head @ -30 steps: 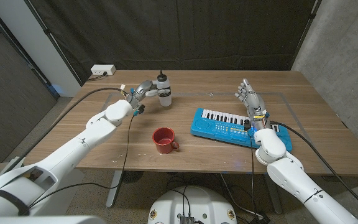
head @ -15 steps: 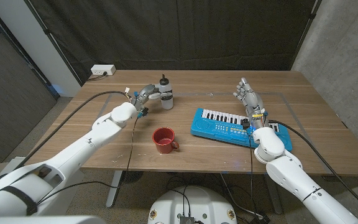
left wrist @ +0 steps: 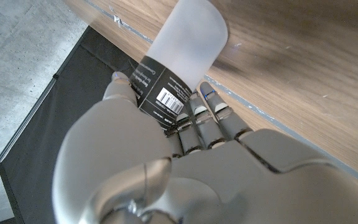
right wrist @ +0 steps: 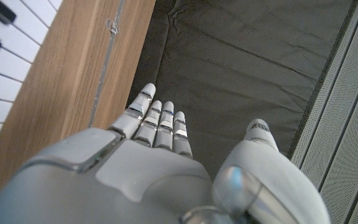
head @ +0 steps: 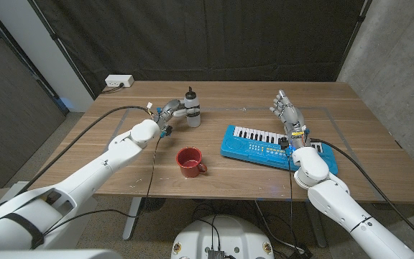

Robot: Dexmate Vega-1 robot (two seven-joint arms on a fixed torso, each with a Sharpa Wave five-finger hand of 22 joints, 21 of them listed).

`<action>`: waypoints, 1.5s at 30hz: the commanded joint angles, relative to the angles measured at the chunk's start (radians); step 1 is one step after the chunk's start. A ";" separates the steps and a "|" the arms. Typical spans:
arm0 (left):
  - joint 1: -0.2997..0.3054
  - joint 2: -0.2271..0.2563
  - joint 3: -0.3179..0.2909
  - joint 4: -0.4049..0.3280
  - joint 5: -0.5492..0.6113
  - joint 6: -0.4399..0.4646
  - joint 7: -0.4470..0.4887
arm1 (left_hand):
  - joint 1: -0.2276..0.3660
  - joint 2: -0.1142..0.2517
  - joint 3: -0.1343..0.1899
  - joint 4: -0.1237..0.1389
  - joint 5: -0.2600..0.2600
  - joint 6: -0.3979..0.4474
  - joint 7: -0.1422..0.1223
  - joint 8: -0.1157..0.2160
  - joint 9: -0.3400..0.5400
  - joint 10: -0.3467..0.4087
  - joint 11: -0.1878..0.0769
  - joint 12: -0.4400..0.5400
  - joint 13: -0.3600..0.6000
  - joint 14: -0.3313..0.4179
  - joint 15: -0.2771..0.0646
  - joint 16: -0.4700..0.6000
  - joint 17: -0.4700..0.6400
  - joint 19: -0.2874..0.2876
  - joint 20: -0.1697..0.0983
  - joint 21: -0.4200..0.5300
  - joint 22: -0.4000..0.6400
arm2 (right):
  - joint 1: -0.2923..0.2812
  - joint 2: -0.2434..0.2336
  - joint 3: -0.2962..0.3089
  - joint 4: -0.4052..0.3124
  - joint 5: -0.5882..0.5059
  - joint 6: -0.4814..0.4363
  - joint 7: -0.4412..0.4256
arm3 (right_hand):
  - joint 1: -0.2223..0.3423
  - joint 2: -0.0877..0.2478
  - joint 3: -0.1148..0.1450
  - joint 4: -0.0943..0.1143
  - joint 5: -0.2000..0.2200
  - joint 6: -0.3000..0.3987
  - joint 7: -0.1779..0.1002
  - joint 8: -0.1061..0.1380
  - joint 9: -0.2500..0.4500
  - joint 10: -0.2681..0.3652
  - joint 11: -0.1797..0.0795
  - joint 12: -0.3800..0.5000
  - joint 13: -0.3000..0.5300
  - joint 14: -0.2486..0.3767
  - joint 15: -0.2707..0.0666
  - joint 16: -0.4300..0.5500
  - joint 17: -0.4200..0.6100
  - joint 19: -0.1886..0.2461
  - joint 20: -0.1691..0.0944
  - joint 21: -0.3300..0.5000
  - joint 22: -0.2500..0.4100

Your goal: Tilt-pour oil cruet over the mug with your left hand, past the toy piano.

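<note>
Oil cruet [head: 191, 108], upright on the surface [head: 250, 180], upper centre-left of the head view: a pale translucent bottle with a dark label band and a dark spout on top. In the left wrist view the cruet [left wrist: 179, 59] shows frosted white plastic above a black band printed with a barcode.

Left hand [head: 169, 109], just left of the cruet, wraps its fingers [left wrist: 205, 115] about the labelled part, with the thumb on the other side; the hand is judged to be grasping the cruet, though whether the grip is firm enough to lift cannot be told. The step in hand is setting the cruet down (the base sits on the wood).

Mug [head: 190, 161], red, stands open-side up in the lower centre-left of the head view, well apart from the cruet. The next move calls for letting go of the cruet and drawing the hand back.

Toy piano [head: 264, 144], blue, lies at centre-right. The right hand [head: 287, 111] is released above its far end, fingers [right wrist: 160, 124] straight and apart, holding nothing.
</note>
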State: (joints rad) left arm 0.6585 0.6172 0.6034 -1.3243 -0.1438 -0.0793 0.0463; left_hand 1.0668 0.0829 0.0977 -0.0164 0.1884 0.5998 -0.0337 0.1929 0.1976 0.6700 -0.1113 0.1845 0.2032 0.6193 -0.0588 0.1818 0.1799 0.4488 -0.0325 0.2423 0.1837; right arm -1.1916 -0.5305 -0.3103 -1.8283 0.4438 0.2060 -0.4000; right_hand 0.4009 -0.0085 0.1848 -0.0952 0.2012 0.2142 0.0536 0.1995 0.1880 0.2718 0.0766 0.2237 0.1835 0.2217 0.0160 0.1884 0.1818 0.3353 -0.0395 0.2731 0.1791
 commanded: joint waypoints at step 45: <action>0.086 0.079 -0.036 -0.176 0.004 0.102 0.039 | -0.146 -0.063 -0.102 0.069 0.038 -0.351 0.067 -0.013 0.006 -0.334 0.081 -0.004 0.008 -0.311 0.050 -0.005 0.011 -0.219 0.049 -0.053 0.004 | 0.002 -0.003 0.009 0.032 0.026 0.028 0.030 | -0.003 0.007 -0.010 0.004 0.000 0.012 0.001 0.000 0.005 0.011 0.007 -0.005 0.006 0.007 0.008 0.001 0.004 0.004 -0.010 -0.020 0.003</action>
State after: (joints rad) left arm 0.6964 0.6723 0.5936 -1.4347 -0.1244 -0.0269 0.0482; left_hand 0.9256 0.0289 0.0068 0.0471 0.2189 0.2669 0.0275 0.1775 0.2025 0.3527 -0.0358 0.1775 0.2071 0.3225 -0.0157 0.1763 0.1888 0.2377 0.0122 0.1921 0.1837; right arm -1.1983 -0.5284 -0.3018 -1.8079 0.4586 0.2345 -0.3851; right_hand 0.4010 -0.0085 0.1808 -0.0910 0.2012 0.2197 0.0591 0.1995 0.1879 0.2771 0.0819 0.2200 0.1835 0.2254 0.0197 0.1885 0.1840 0.3352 -0.0395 0.2577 0.1790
